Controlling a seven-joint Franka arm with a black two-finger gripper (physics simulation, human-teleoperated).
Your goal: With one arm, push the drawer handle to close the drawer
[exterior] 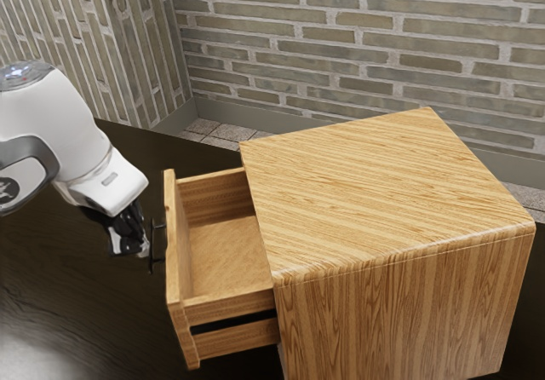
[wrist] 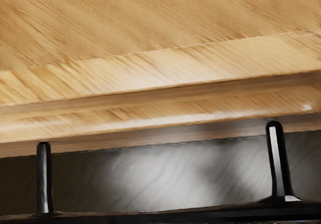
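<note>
The claw [exterior: 140, 249] is just beside the black drawer handle [exterior: 152, 248], on its outer side; I cannot tell how far open it is, or whether it holds or touches the handle. The white arm [exterior: 81, 137] is above the handle, toward the exterior view's left. Right behind the handle, the wooden drawer [exterior: 175, 261] stands open, then the wood-grain cabinet [exterior: 392, 201]. The dark worktop [exterior: 60, 312] spreads below the handle; a brick wall [exterior: 375, 35] rises well beyond it.
</note>
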